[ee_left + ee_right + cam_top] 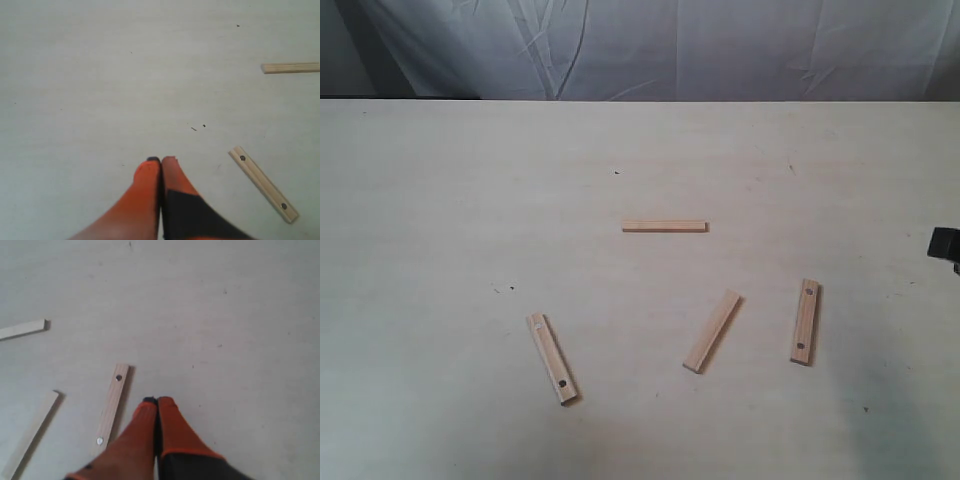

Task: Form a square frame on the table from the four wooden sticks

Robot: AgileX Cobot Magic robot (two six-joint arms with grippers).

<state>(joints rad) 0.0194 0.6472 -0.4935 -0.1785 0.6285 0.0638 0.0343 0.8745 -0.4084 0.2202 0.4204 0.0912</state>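
Four wooden sticks lie apart on the table; no square frame exists. One stick lies level at the middle. A holed stick lies at the front left, a plain one slants at the front middle, and another holed stick stands nearly upright to its right. My left gripper is shut and empty, with the holed stick and a stick end beside it. My right gripper is shut and empty next to the holed stick; two more sticks lie further off.
A white cloth backdrop hangs behind the table's far edge. A dark piece of the right arm shows at the right edge of the exterior view. Tiny dark specks dot the tabletop.
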